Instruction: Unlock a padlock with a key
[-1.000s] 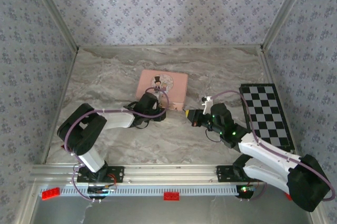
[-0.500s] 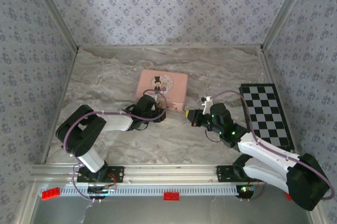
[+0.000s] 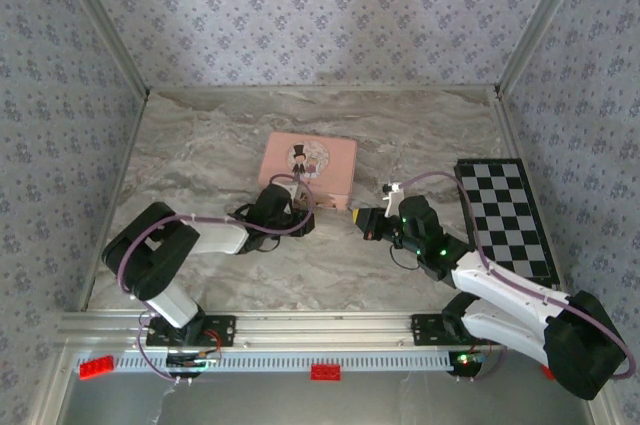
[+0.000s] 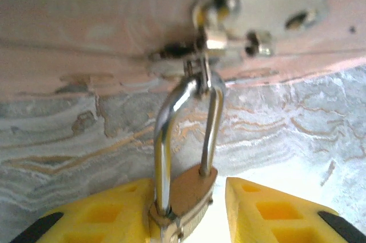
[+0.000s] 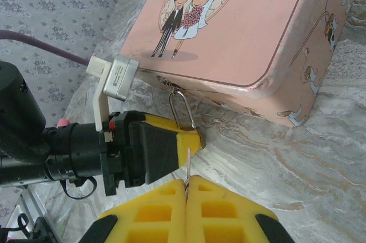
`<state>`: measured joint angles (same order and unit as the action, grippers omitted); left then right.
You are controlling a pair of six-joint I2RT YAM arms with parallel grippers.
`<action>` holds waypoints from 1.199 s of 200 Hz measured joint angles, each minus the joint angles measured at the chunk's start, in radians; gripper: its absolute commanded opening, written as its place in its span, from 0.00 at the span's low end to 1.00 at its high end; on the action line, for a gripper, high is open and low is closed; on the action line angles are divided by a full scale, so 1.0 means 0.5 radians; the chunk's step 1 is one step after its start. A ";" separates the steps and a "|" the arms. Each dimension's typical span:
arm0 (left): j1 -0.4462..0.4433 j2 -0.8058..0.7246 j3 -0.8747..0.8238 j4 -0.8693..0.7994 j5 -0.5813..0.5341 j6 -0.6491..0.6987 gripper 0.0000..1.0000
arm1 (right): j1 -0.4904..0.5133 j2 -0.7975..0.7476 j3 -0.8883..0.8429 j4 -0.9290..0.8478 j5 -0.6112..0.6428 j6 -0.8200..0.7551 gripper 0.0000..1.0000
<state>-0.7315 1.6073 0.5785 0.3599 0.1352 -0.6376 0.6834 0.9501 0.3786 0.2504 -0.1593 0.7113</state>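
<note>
At the near edge of the pink tin [image 3: 308,165], where its hasp [image 4: 229,26] hangs over the marble table [image 5: 320,157], we find the padlock [image 4: 184,194] with its thin shackle threaded through the hasp loop. The left gripper [image 4: 186,214] is closing on the brass body, one yellow pad on each side. A wide gap along one pad shows us that the body is not yet held. Just beside it, the right gripper [image 5: 186,197] has its pads pressed together on the key [image 5: 186,166]. Only a thin grey sliver of the key sticks out, pointing toward the lock.

We judge gripping the padlock to be the step in hand, and we cannot see the keyway in any view.

Several things could go wrong from here:
- The key is so slight that a small misalignment could push its tip against the lock's face. That could pivot it between the soft pads or pull it out altogether.
- If the left hold turns out light, any push could swing the padlock on its shackle and carry the keyway aside.
- A harder push could slide the tin across the table.
- The two sets of fingers work very close together, so their pads may collide before the key seats.
</note>
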 measured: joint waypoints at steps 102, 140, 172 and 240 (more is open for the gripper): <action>-0.021 0.021 0.004 0.013 0.014 -0.061 0.26 | 0.005 0.005 0.000 0.000 0.014 0.000 0.00; -0.021 0.036 0.019 0.018 0.014 -0.098 0.19 | 0.005 0.006 0.000 0.000 0.014 0.000 0.00; -0.021 0.029 0.020 0.014 0.014 -0.174 0.14 | 0.009 0.014 0.000 0.000 0.013 0.001 0.00; -0.022 -0.037 0.019 -0.054 0.015 -0.285 0.07 | 0.108 0.125 -0.001 0.054 0.016 0.073 0.00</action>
<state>-0.7425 1.5887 0.5880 0.3328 0.1429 -0.7799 0.7372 1.0126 0.3782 0.2775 -0.1513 0.7479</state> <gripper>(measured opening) 0.125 0.051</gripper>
